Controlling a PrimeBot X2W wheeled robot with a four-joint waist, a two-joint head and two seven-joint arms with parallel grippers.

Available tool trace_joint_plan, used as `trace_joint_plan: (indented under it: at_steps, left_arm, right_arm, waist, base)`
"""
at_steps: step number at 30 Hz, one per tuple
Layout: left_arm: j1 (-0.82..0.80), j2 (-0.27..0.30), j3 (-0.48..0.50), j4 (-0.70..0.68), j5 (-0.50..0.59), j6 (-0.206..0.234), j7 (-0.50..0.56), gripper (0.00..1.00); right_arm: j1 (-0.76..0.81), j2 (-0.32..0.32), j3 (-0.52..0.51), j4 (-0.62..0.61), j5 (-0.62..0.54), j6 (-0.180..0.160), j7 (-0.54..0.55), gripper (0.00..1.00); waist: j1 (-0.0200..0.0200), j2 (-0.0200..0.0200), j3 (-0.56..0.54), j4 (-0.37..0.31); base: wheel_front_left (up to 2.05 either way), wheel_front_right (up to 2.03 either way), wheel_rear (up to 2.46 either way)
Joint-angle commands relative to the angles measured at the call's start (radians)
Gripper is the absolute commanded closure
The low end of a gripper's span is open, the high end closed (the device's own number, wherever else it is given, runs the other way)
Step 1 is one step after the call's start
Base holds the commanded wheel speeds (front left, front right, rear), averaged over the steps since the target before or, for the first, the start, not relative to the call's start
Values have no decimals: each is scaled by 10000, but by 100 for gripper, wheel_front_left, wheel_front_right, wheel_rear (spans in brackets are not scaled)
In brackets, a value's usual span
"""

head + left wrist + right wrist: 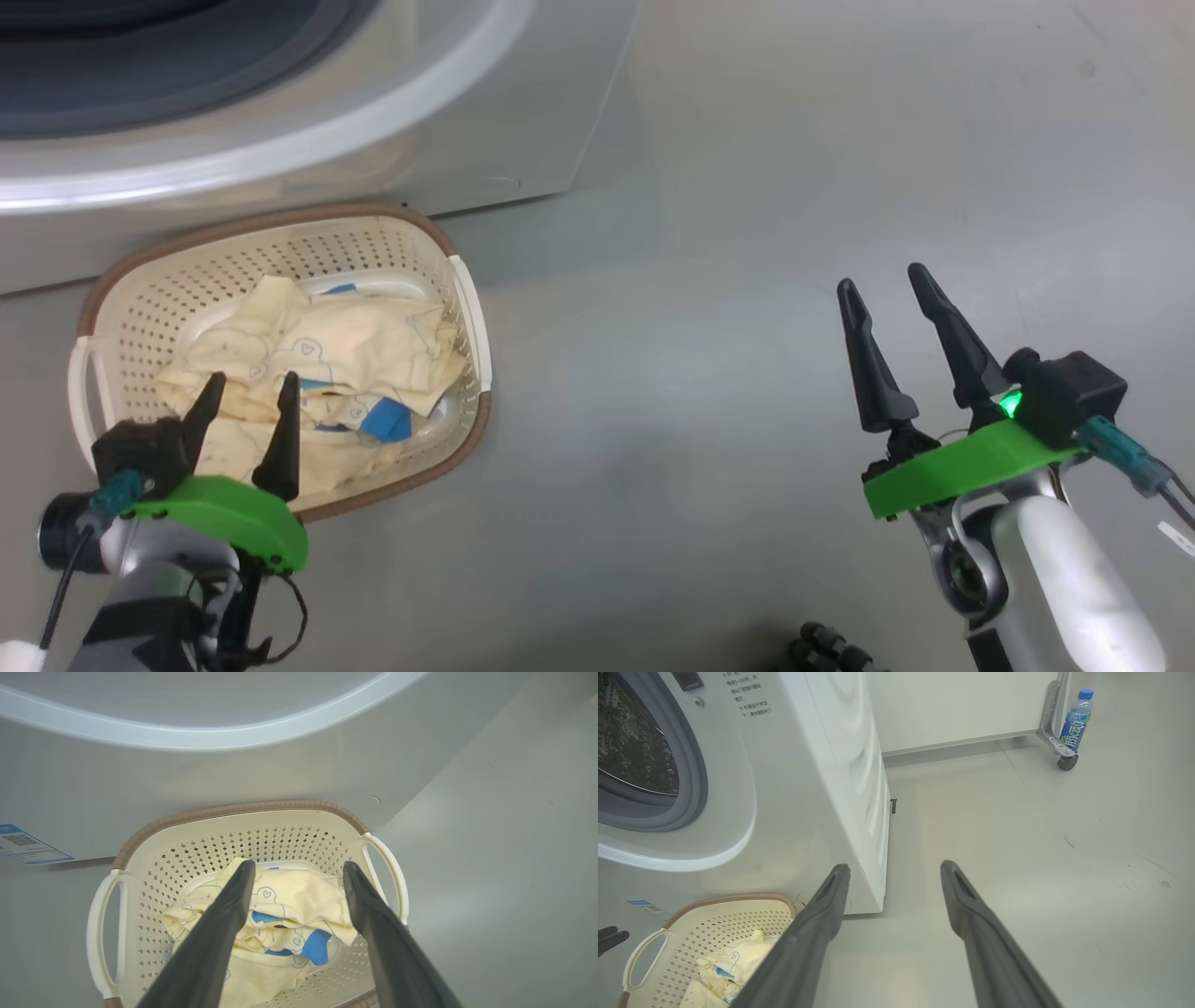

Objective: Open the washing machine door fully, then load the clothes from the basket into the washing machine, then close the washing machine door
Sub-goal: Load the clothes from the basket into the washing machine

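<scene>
Green brackets carried both grippers at the near edge of the head view. The left gripper (252, 383) hung over the basket (280, 219) with its two dark fingers spread wide. The clothes (345, 345) showed in the gap between them in the left wrist view (299, 865), and whether the tips touched the cloth could not be told. The right gripper (882, 280) stood well apart over the bare grey floor (747, 187), spread just as wide and holding nothing.

The cream basket sat on the floor with its brown rim (233, 809) close against the foot of the washing machine (523, 140). All the clothes lay inside it in a crumpled pale-yellow heap (294, 896) with blue patches and thin blue drawings.

Behind the basket rose the machine's white front, with a blue label (23, 844) low on it. In the right wrist view, past that gripper's fingers (895, 865), the steel drum (630, 742) showed inside the grey gasket (693, 774).

Farther back, a blue-capped bottle (1074, 721) stood beside a caster wheel (1066, 761) at the foot of a white panel (952, 704).
</scene>
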Motion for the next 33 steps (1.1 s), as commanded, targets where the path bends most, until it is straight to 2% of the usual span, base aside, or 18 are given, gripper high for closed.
trace_joint_plan:
  at_steps: [1,14,33]
  left_arm:
    - [-347,359,272,56,-63,6,218,0]
    - [-1966,604,111,1860,-211,36,1153,0]
    - [-4111,1280,-1091,4113,-1163,8,1285,0]
  right_arm:
    - [-223,-25,259,-305,95,37,-94,0]
    - [-1066,-25,561,-391,133,37,-94,0]
    - [-1688,-24,714,-563,-112,37,-94,0]
  waist:
    - [-1,0,551,-234]
    - [-1,0,1762,-374]
    - [-1,0,3171,-571]
  base:
    - [0,0,0]
    - [0,0,0]
    - [0,0,0]
